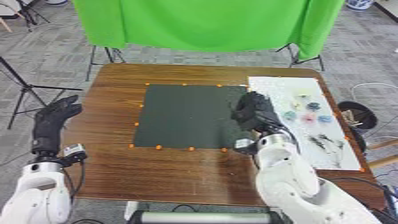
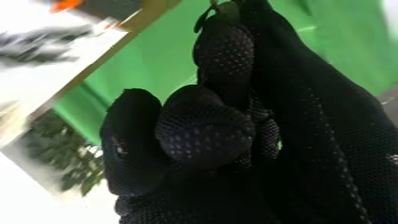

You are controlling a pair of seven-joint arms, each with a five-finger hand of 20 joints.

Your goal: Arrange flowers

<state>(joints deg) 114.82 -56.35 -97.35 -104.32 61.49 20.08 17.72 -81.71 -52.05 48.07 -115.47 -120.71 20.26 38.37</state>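
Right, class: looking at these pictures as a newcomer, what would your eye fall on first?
Probably the bright green cloth hanging beyond the table's far side, then the dark square mat in the middle of the brown tabletop. Next come the small coloured flowers on the white board at the right, and the black-gloved right hand where mat and board meet.
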